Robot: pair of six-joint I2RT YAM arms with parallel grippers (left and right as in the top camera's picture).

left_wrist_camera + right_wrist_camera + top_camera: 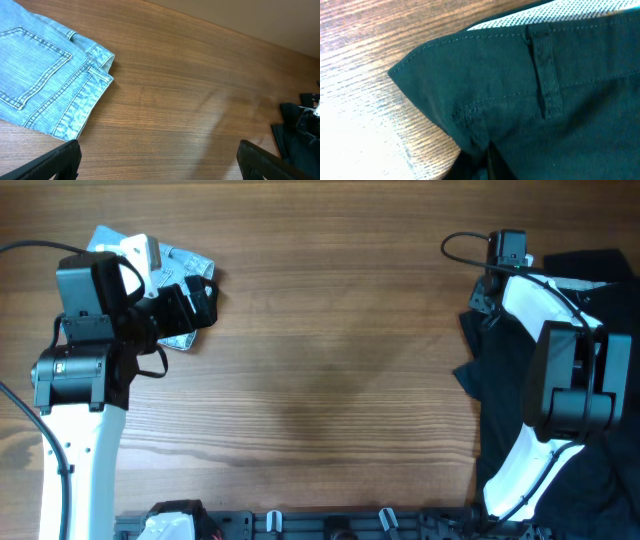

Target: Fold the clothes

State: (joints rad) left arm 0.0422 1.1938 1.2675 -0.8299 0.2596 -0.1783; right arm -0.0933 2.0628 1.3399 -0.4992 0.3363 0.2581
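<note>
Hovering left fingers (55,161) spread near denim shorts (45,80), right fingers (484,297) unreadable at black shorts (520,100)

Overhead: even, soft light on tabletop (330,300), with a faint diffuse shadow at centre. Left wrist: denim shorts (40,75) sharp, jaws at bottom edge dark and blurred. Right wrist: white glare washes out the wood at lower left. Black shorts (545,100) slightly soft.

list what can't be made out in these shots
Right gripper: overhead, the right arm covers the fingers; in the right wrist view they blend into the black shorts. Open or shut unclear.
Dark pile: overhead, cut by the right edge and under the arm; garment count unknown.
Denim shorts: left arm covers them overhead; left wrist view crops them.
</note>
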